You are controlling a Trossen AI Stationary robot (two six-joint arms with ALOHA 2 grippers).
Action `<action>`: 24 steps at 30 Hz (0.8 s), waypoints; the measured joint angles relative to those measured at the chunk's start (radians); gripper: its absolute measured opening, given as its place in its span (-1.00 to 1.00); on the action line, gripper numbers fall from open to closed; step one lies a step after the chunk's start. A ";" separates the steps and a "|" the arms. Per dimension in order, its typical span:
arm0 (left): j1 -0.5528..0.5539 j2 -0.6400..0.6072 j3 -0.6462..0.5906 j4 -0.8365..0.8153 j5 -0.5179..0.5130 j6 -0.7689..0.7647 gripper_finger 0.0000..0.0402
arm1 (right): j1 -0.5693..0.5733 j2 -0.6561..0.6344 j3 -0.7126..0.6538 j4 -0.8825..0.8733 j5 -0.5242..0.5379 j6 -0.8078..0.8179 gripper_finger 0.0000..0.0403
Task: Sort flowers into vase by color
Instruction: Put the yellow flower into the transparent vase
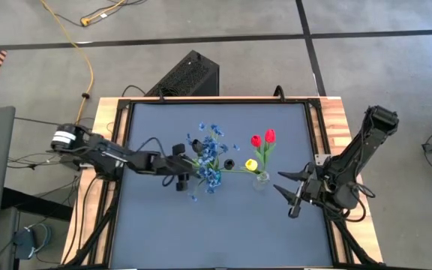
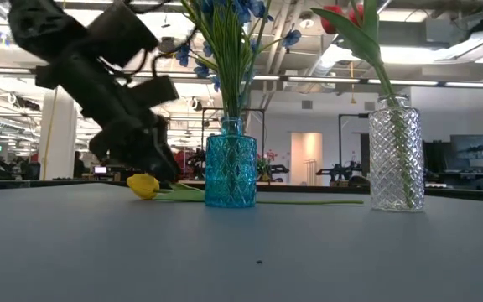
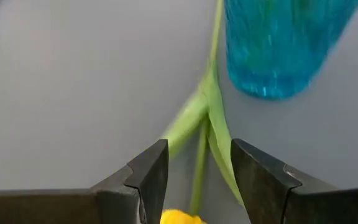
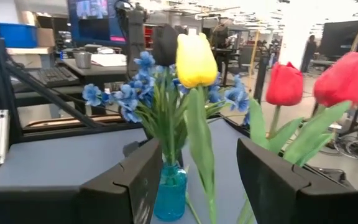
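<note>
A yellow tulip lies flat on the grey table, its head (image 2: 143,186) left of the blue vase (image 2: 230,172) and its green stem (image 1: 231,171) running right, past that vase. My left gripper (image 3: 197,155) hangs open over the tulip, slanting down, one finger on each side of the stem just beyond the head (image 3: 179,218); I cannot tell whether it touches. Blue blossoms (image 1: 208,154) stand in the blue vase. Two red tulips (image 1: 262,139) stand in the clear vase (image 2: 395,155), with a second yellow tulip (image 4: 196,59) upright beside them. My right gripper (image 1: 282,191) waits open to their right.
A dark tulip stands in the blue vase. The grey table top has bare room along its near side (image 1: 216,232) and far side (image 1: 171,120). Wooden borders (image 1: 336,120) frame it, and the room's floor lies beyond.
</note>
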 joint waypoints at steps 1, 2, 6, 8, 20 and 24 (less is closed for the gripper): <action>0.002 0.020 0.018 -0.032 0.007 0.005 -0.18 | 0.000 0.000 0.000 0.000 -0.007 -0.001 0.16; 0.007 0.038 0.036 -0.060 0.024 0.006 -0.18 | 0.000 0.000 0.000 0.001 -0.009 -0.002 0.16; 0.031 0.115 0.104 -0.155 0.053 0.000 -0.18 | 0.000 0.000 0.000 -0.003 -0.009 -0.008 0.16; 0.042 0.144 0.136 -0.196 0.049 -0.019 -0.18 | 0.000 0.000 0.000 -0.008 -0.009 -0.008 0.16; 0.052 0.149 0.238 -0.476 0.062 -0.040 -0.61 | 0.000 0.000 0.000 -0.027 -0.009 -0.008 0.16; 0.053 0.104 0.252 -0.607 0.052 -0.043 -0.95 | 0.003 0.000 0.000 -0.027 -0.009 -0.008 0.16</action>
